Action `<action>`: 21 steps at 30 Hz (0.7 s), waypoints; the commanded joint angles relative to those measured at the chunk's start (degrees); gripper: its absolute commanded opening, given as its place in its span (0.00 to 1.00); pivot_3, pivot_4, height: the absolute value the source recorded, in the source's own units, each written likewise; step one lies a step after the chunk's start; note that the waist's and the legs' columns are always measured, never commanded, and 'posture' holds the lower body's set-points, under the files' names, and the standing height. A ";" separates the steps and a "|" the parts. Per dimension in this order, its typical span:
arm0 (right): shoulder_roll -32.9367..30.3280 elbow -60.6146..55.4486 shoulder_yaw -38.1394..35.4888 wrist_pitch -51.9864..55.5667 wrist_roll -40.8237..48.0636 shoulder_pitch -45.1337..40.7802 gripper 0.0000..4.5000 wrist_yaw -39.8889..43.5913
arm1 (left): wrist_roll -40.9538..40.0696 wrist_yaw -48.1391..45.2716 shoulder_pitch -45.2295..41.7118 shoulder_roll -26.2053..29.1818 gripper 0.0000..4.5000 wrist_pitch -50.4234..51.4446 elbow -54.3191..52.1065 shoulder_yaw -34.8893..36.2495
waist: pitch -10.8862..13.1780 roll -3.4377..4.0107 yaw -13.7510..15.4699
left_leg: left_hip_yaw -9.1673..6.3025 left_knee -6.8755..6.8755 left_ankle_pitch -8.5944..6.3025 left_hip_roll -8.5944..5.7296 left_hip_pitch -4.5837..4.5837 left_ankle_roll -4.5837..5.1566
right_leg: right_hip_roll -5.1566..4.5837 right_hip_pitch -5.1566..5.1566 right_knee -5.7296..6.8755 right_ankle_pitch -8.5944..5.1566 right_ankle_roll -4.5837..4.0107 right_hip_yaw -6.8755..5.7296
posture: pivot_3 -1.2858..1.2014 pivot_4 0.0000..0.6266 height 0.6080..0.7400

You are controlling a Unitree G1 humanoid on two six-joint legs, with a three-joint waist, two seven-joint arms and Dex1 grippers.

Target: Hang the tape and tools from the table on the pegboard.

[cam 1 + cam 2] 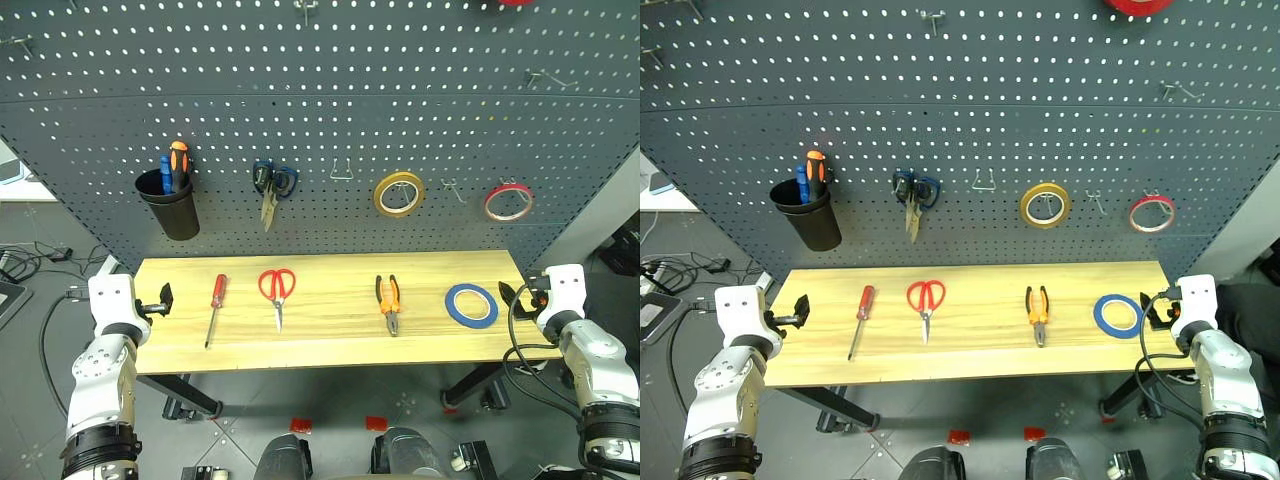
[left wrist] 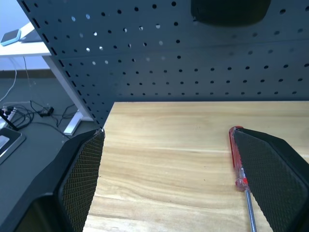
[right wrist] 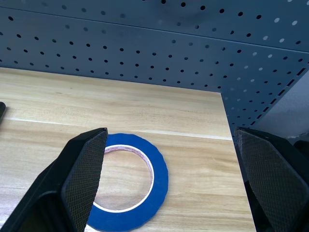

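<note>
- Near edge: the left gripper (image 1: 163,297) hangs off the table's (image 1: 330,345) left end, the right gripper (image 1: 512,293) off the right end, both released and empty.
- On the table, left to right: screwdriver (image 1: 215,305), red scissors (image 1: 277,289), pliers (image 1: 389,304), blue tape (image 1: 471,304).
- Risk, I'd say: the thin, flat tape could slide off the right edge under a shallow pinch.
- Far: the pegboard (image 1: 330,110) already carries a cup (image 1: 170,210), blue scissors (image 1: 271,186), yellow tape (image 1: 398,193) and red tape (image 1: 507,201), crowding the free hooks.

The pegboard (image 1: 320,120) is dark grey with a regular grid of small round holes; the bench (image 1: 330,340) is pale wood planks. The tape (image 1: 471,305) is blue, the screwdriver (image 1: 218,292) handle red, the scissors (image 1: 277,284) loops red, the pliers (image 1: 389,297) handles orange and black.
</note>
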 commanded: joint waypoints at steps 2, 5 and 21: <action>-0.61 -1.57 -0.43 -1.26 0.26 -1.13 1.00 0.17 | 0.56 0.51 0.39 1.51 1.00 -2.34 -0.27 1.14 | 0.00 -0.01 -0.05 | 0.05 0.00 -0.01 0.01 0.00 0.01 | 0.00 -0.01 0.00 0.01 0.00 0.05 | 0.46 0.14 1.00; -0.44 -1.87 -0.18 -1.37 0.36 -1.19 1.00 0.47 | 0.98 1.26 0.71 1.77 1.00 -1.85 -0.04 1.02 | 0.00 -0.01 -0.06 | 0.12 0.00 -0.02 0.00 0.02 0.03 | 0.00 -0.02 -0.01 0.02 0.02 0.12 | 0.46 0.14 1.00; -0.17 -23.22 13.41 15.11 -3.41 3.40 1.00 4.87 | 0.94 -18.95 -5.83 4.23 1.00 0.73 -16.82 -15.42 | 3.90 -0.27 1.12 | 0.40 -0.01 -0.05 0.06 0.00 0.09 | -0.02 -0.19 -0.01 0.11 -0.09 0.40 | 0.46 0.37 1.00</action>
